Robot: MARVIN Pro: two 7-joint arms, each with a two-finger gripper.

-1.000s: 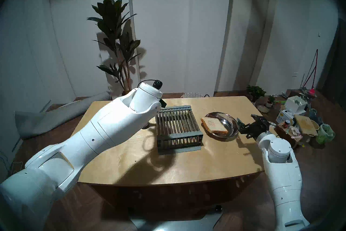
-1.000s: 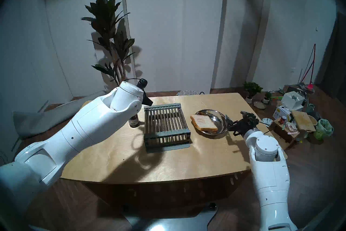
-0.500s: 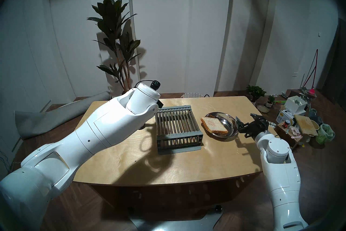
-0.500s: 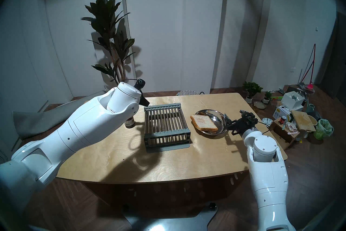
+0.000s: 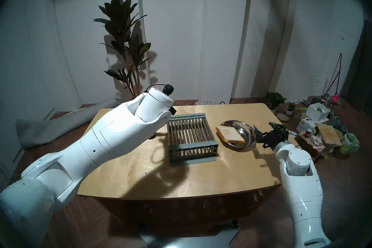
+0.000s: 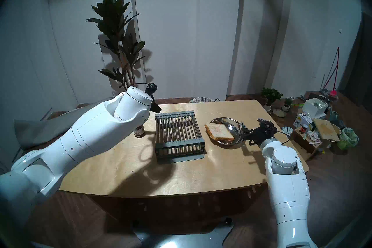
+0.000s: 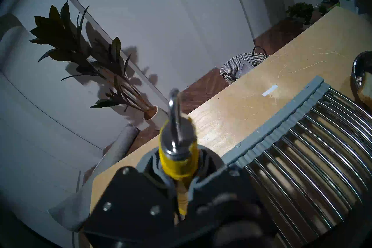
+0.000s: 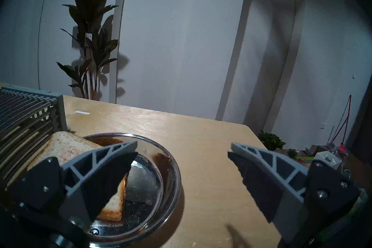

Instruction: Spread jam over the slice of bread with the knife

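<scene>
The rack (image 5: 192, 136) stood at the middle of the table (image 5: 201, 177) and serves as the reference. Nearest the robot, the right gripper (image 8: 182, 153) hovered level to the right of the rack, beside the plate's right rim, its fingers spread wide and holding nothing. The plate (image 5: 248, 134), a shallow metal dish, sat just right of the rack; the slice of bread (image 5: 230, 134) lay in it, tilted on the rim nearer the rack, with a faint pink stain on its crumb. Brown smears marked the dish's inside. Left of the rack, the jam jar (image 6: 139, 131) stood upright on the table, partly hidden behind the left arm. Above the rack's far left corner, the left gripper (image 7: 182, 187) was clamped on the knife (image 7: 177, 147) by its yellow handle, the blade pointing down; the blade was hidden below the fingers, and any jam on it could not be made out.
</scene>
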